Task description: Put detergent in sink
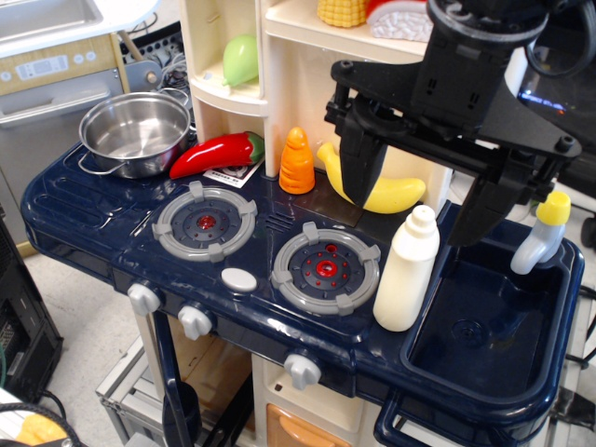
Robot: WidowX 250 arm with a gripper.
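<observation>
The detergent (408, 271) is a cream-white bottle with a rounded cap. It stands upright on the navy counter, just left of the sink (484, 331), a deep dark navy basin with a round drain. My black gripper (421, 205) hangs right above the bottle. Its jaws stand wide apart, one finger (361, 172) left of the cap and the other finger (486, 207) to the right over the sink's back edge. It holds nothing.
A yellow banana (386, 191) lies behind the bottle. A pale blue faucet (542, 235) with a yellow top stands at the sink's back right. An orange cone (297, 162), a red pepper (216, 155) and a steel pot (137, 132) sit further left. Two burners (325, 267) lie in front.
</observation>
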